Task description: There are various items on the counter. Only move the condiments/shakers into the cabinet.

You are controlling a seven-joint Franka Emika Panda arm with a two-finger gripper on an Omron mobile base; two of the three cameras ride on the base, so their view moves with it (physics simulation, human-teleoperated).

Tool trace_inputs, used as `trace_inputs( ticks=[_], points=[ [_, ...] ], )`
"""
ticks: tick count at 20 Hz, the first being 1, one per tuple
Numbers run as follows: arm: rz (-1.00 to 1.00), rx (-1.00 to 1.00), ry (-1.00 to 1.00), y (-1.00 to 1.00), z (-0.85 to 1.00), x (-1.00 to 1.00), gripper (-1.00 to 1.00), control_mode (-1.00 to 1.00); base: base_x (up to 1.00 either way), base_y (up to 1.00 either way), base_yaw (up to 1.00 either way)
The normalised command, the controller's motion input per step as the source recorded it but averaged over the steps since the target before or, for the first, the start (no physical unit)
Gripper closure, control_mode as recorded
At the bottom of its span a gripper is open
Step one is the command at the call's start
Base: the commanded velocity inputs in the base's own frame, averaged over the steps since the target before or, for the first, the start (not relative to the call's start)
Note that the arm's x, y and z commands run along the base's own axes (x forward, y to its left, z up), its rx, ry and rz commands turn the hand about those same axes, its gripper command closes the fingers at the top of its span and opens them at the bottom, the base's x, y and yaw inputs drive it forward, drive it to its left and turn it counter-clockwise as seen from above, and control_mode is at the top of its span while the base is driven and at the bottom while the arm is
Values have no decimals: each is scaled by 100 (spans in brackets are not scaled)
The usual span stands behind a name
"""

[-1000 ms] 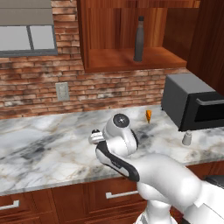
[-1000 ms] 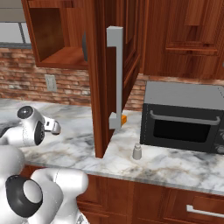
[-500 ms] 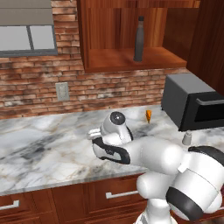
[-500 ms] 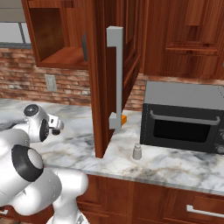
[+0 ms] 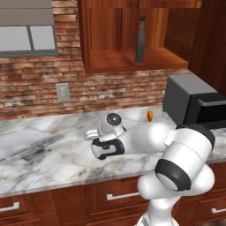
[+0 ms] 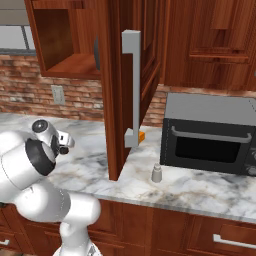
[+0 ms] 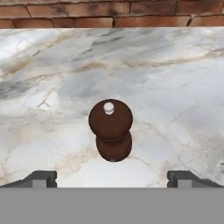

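- The gripper (image 7: 112,179) hung above the counter (image 7: 175,78) with its two fingertips (image 7: 41,178) spread wide apart; nothing sat between them, and it gripped nothing.
- In the left base view the gripper (image 5: 92,134) was at the left end of the arm, low over the marble, about midway across the counter (image 5: 39,150).
- The pepper mill (image 7: 110,129) stood upright on the marble, seen from above in the hand view, centred between the line of the two fingertips and just beyond them. It touched neither finger. Its white top stud was visible.
- A brick wall (image 7: 109,13) ran along the far edge of the counter.
- A wall socket (image 5: 63,92) was set in the brick, left of the arm.
- The cabinet (image 5: 132,62) was open above the counter. The bottle (image 5: 140,39) stood upright on its shelf, toward the middle.
- The cabinet door (image 6: 117,90) stood swung out toward the near side, its long grey handle (image 6: 131,87) vertical.
- The orange wedge (image 5: 150,115) lay on the counter near the back wall, just left of the microwave (image 5: 194,106).
- The pale grey shaker (image 6: 157,173) stood upright on the counter (image 6: 200,187) near the front edge, just in front of the left corner of the microwave (image 6: 210,135) and apart from it.
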Motion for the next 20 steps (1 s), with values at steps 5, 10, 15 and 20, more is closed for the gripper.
trace_inputs(
  ticks=[5,10,15,20],
  points=[
    [0,-1,0,9,-26,18,-100,-100,0,0,0],
    [0,-3,0,0,-6,25,-100,-100,0,0,0],
    [0,0,0,0,0,30,-100,-100,0,0,0],
    [0,-1,0,0,-1,23,-100,-100,0,0,0]
  ],
)
